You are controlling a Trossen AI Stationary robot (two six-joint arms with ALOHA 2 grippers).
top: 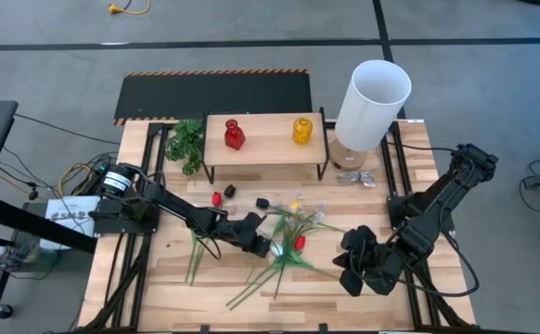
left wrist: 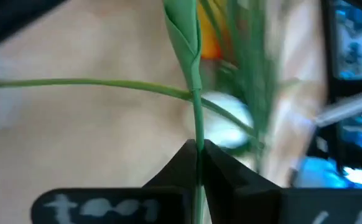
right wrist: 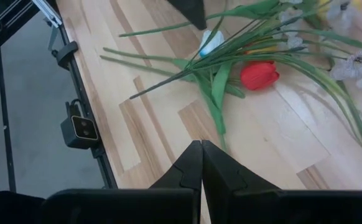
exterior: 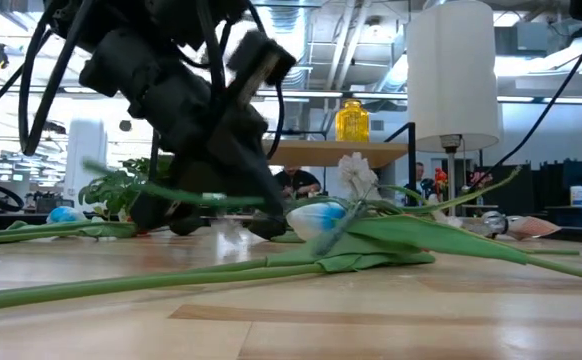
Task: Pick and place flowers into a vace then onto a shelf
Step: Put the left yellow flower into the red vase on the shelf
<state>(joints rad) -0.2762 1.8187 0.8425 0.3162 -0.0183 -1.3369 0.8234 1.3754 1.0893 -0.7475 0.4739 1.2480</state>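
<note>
- High view: the left gripper [top: 272, 243] is reaching low over the middle of the table [top: 159, 288], into the loose heap of flowers [top: 293, 243] lying flat on the boards in front of the shelf [top: 265, 141]. Most stems are running from the near left up towards the far right, heads gathered near the middle. The right gripper [top: 352, 271] is waiting just right of the heap, above the boards. A red vase [top: 234, 134] and a yellow vase [top: 302, 130] are standing on the shelf.
- Low view: the left arm is coming down onto the heap; a green stem [exterior: 186, 195] is lying nearly level across it, though blur is making the contact hard to read here.
- Left wrist view: the fingers [left wrist: 175, 177] are pressing together on a single thin stem [left wrist: 196, 118], pinching it below a folded leaf. Its long axis is running straight away from the fingers, and a white tulip head [left wrist: 224, 124] is showing just beyond, probably belonging to another stem.
- Right wrist view: the right fingers [right wrist: 221, 174] are pressing together on nothing, over bare boards near a red tulip [right wrist: 259, 74].
- Risk, as a judgement: the pinched stem is crossing others, so lifting may be dragging neighbours along, or the thin stem may be slipping or swivelling in the narrow pinch.
</note>
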